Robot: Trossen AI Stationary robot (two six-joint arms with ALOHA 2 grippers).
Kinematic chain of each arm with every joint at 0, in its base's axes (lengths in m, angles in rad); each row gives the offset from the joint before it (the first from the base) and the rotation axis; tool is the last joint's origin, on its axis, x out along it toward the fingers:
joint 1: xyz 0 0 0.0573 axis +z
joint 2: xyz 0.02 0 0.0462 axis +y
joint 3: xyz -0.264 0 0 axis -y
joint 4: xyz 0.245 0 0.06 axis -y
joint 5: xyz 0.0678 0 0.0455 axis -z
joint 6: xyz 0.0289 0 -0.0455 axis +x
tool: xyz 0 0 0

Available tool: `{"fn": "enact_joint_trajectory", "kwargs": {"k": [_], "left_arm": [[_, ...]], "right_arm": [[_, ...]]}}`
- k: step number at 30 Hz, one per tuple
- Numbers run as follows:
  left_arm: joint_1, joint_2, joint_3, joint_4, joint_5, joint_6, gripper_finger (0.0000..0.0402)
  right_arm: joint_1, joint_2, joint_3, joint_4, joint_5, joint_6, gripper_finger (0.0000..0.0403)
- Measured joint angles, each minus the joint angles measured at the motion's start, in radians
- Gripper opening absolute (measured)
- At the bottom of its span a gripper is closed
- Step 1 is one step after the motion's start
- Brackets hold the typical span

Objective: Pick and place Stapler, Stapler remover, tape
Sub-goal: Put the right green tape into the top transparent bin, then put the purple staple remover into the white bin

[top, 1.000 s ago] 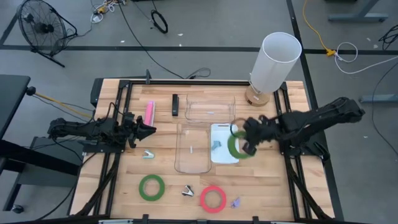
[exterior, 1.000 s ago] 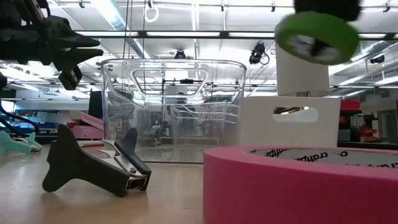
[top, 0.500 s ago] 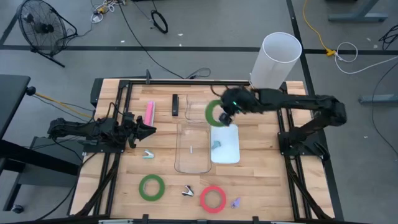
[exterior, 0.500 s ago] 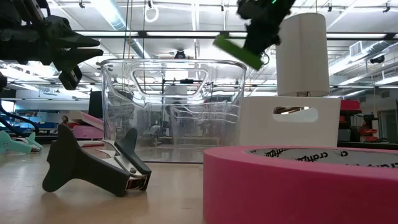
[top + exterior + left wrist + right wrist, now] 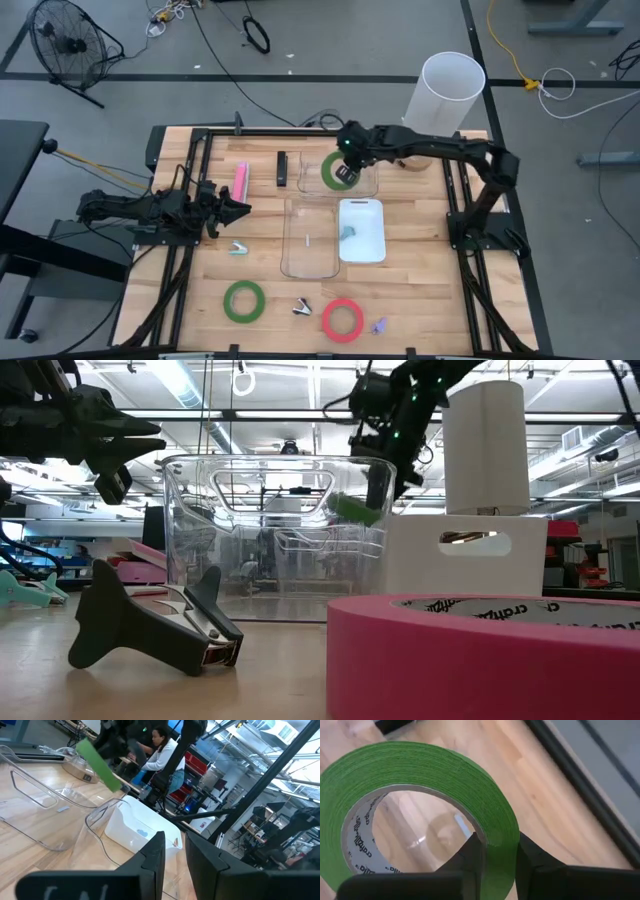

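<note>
High view: right tool carries green tape.
Its fingers pinch the ring's wall, the tape hanging just beside them over a clear bin.

White cylinder at counter's far right corner; two clear bins; white tray; floor fan.

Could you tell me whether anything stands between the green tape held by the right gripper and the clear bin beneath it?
Nothing visible does: the right gripper holds the green tape above the open clear bin.
</note>
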Motion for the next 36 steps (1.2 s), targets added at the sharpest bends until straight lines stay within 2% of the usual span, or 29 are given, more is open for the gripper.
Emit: {"fn": "enact_joint_trajectory", "kwargs": {"k": [21,23,30,33,36], "left_arm": [[0.000,0.000,0.000,0.000,0.000,-0.001,0.0078],[0.000,0.000,0.000,0.000,0.000,-0.001,0.0078],[0.000,0.000,0.000,0.000,0.000,0.000,0.0078],[0.000,0.000,0.000,0.000,0.000,0.000,0.0078],[0.000,0.000,0.000,0.000,0.000,-0.001,0.0078]], "right_arm": [[-0.002,0.042,0.001,0.022,0.003,-0.032,0.0059],[-0.002,0.042,0.001,0.023,0.020,-0.035,0.0080],[-0.002,0.042,0.001,0.051,0.065,-0.025,0.0210],[-0.001,0.042,0.001,0.079,0.067,-0.022,0.0237],[-0.001,0.042,0.001,0.105,0.067,-0.015,0.0245]]}}
